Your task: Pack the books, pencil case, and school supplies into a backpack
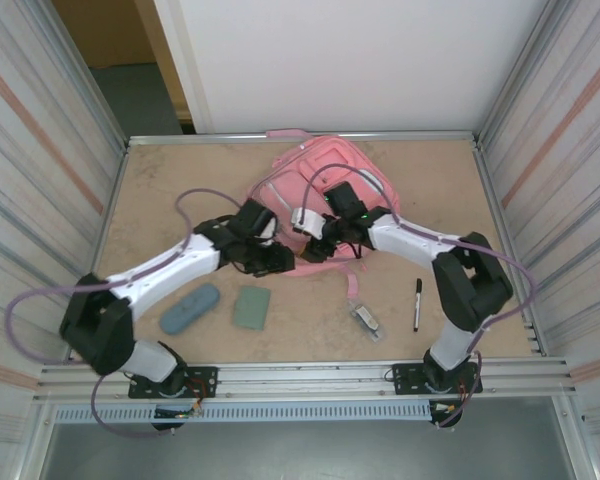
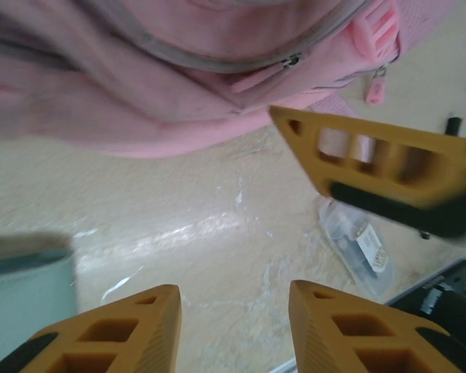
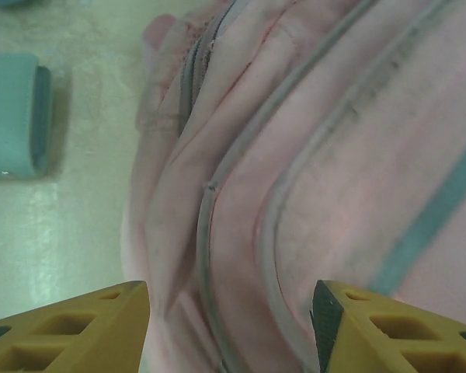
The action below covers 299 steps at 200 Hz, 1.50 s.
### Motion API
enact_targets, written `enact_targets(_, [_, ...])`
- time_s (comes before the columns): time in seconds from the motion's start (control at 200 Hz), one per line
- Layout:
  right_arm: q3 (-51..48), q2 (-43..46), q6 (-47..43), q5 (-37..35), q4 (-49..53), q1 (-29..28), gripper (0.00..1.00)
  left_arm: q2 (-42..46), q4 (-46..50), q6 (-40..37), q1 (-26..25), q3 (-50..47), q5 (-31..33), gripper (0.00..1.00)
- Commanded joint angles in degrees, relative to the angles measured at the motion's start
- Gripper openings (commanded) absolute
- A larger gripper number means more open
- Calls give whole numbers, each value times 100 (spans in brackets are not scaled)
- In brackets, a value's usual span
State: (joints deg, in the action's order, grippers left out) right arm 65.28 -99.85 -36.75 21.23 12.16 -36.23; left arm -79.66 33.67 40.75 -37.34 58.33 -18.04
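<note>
The backpack (image 1: 325, 175) lies slumped on the table (image 1: 160, 180). It looks soft, light and floppy, likely to bunch, so pinch the firmer zipper seam (image 3: 206, 194). Your right gripper (image 3: 229, 295) hangs spread and empty over its front, and your left gripper (image 2: 234, 303), likewise spread, is at its near edge.

Large pink fabric backpack (image 1: 325, 170) lying flat at far middle of tabletop (image 1: 160, 200), fabric slack and creased, grey zipper lines curving across front (zipper pull and pink buckle seen from left wrist), thin strap trailing toward near edge

Oblong blue-grey soft pencil case (image 1: 190, 307) near left, angled

Flat sage-green rectangular book (image 1: 251, 307) just beside it, apart

Small clear-and-grey oblong item (image 1: 365, 318) right of centre, tilted

Slim black pen (image 1: 417, 303) just right of it, lying near-to-far, apart
</note>
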Motion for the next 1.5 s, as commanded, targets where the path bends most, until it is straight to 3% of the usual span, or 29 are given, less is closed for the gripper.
enact_targets(0.0, [158, -330, -468, -948, -742, -99, 56, 734, -64, 141, 238, -418, -296, 44])
enact_targets(0.1, [155, -465, -410, -1466, -1149, -160, 52, 1115, -129, 133, 288, -623, -260, 47])
enact_targets(0.311, [135, -578, -582, -1733, -1087, -194, 49, 1287, -287, 35, 328, -720, -284, 47])
enact_targets(0.441, [-245, -465, -804, -2419, -1891, -330, 50, 1280, -537, 46, 331, -802, -340, 47])
enact_targets(0.631, [-299, -484, -1200, -2321, -1871, -380, 54, 1254, -669, 31, 332, -844, -315, 47])
enact_targets(0.827, [-247, -750, -1287, -2773, -2254, -483, 52, 1306, -854, 20, 332, -948, -294, 47])
enact_targets(0.892, [-294, -628, -1141, -2667, -2429, -498, 41, 1321, -947, 10, 327, -988, -240, 47])
enact_targets(0.932, [-302, -472, -907, -2500, -2446, -495, 24, 1313, -982, -37, 330, -983, -203, 47])
enact_targets(1.042, [-240, 51, -30, -1512, -2236, -365, 1, 1277, -1163, -302, 322, -938, -75, 47])
enact_targets(1.493, [-217, 543, 1304, -343, -2508, 150, 0, -194, -2026, -1564, -23, 34, 432, 46])
